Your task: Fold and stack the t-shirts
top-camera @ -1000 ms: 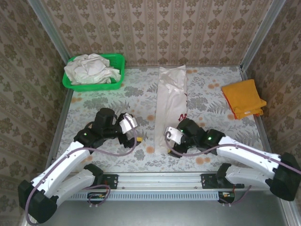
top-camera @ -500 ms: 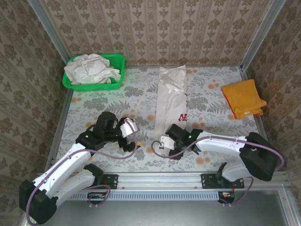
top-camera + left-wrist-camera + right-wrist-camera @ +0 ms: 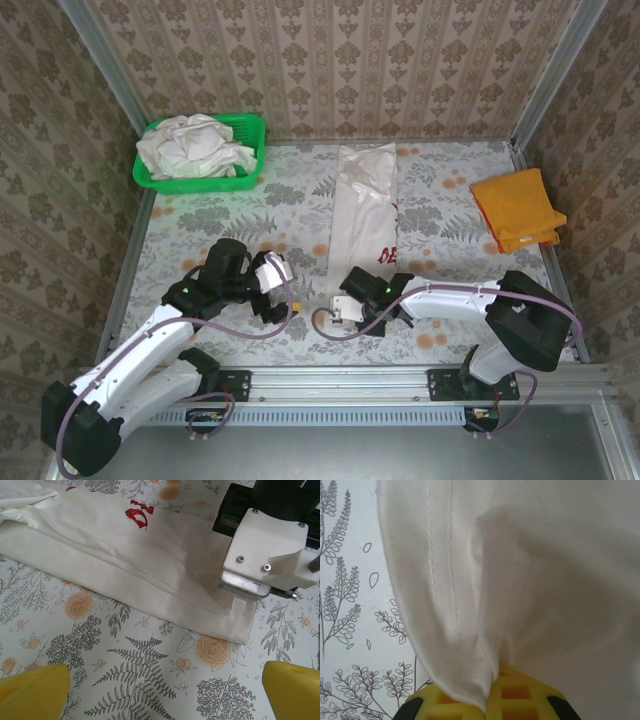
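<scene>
Since the earlier frame my right arm has swung left, and its tool [image 3: 340, 303] has closed on the near hem of the off-white t-shirt [image 3: 362, 200]. The shirt lies as a long folded strip down the middle of the tabletop [image 3: 200, 215]. My left tool [image 3: 278, 283] hangs wide open nearby, holding nothing. Risk: the cloth bunches at one corner in the pinch, so I judge a lift may catch only some layers and spill the fold.
</scene>
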